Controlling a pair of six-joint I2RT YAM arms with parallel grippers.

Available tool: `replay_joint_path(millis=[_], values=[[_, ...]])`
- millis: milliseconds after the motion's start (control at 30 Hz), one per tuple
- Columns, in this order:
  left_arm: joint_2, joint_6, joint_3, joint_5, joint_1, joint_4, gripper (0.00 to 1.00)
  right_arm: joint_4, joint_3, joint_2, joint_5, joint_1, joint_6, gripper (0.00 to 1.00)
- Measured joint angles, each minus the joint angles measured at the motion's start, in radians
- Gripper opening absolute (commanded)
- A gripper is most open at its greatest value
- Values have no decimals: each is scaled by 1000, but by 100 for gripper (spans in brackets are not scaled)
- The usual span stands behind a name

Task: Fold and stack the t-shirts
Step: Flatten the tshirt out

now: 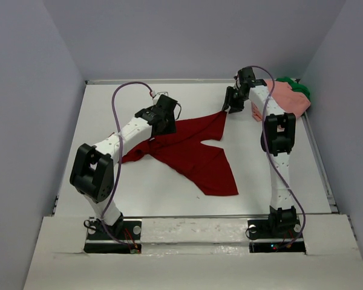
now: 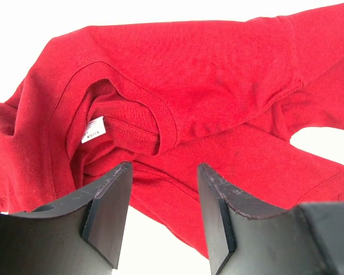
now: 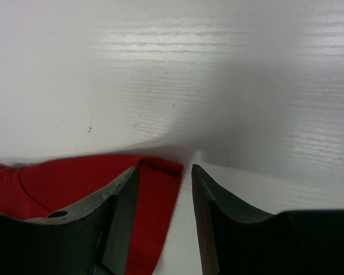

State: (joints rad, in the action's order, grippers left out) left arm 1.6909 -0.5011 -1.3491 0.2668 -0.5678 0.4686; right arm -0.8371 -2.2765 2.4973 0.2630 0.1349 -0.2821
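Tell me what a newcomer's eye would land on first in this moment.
The dark red t-shirt sprawls unfolded across the middle of the white table. Both arms reach to it: the left gripper hangs open over its collar, and the right gripper is open at its far edge. A salmon pink t-shirt and a green t-shirt lie bunched in the far right corner.
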Motion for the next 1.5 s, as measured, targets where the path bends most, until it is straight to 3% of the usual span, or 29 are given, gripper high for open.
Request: replay_joint_path(millis=[400, 500, 533, 633, 767, 833, 1000, 1133, 1267, 1500], values=[[0, 4, 0, 0, 0, 3, 59, 0, -62, 59, 50, 0, 6, 40], [0, 5, -3, 0, 0, 7, 59, 0, -65, 60, 53, 0, 7, 28], [0, 6, -5, 0, 0, 8, 59, 0, -65, 60, 56, 0, 7, 16], [0, 6, -8, -2, 0, 8, 59, 0, -65, 60, 61, 0, 10, 0], [0, 7, -8, -6, -2, 9, 46, 0, -64, 60, 60, 0, 11, 0], [-1, 11, -8, -8, -8, 11, 46, 0, -64, 60, 56, 0, 15, 0], [-12, 6, -8, 3, -73, 34, 60, 0, -63, 60, 31, 0, 24, 0], [-43, -33, -4, 15, -195, 57, 74, 0, -63, 59, 20, 0, 25, 0], [-73, -77, 16, 24, -313, 68, 76, 0, -64, 54, 17, 0, 25, 0], [-23, -138, 47, 75, -402, 103, 75, 0, -64, 49, 18, 0, 24, 0]])
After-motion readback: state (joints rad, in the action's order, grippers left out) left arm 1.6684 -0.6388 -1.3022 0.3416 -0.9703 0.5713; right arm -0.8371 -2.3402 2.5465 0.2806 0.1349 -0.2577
